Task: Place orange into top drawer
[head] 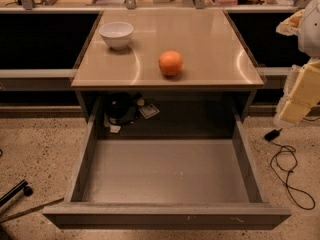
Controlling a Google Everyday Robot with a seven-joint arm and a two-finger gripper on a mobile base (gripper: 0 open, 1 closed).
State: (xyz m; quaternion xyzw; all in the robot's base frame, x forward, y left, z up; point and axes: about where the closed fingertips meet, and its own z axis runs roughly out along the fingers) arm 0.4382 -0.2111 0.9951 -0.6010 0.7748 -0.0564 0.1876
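The orange point(171, 63) sits on the tan tabletop point(210, 44), near its front edge and about midway across. The top drawer point(167, 171) is pulled fully open below the tabletop, with a bare grey bottom and its long front panel point(167, 216) nearest me. My gripper point(296, 100) shows as a cream-coloured part at the right edge of the view, beside the table's front right corner, well to the right of the orange and above the floor. It holds nothing that I can see.
A white bowl point(116, 34) stands at the tabletop's back left. A black object and papers point(122, 109) lie in the cavity behind the drawer. A black cable point(287, 169) trails on the floor at the right. A dark bar point(12, 193) lies on the floor at the left.
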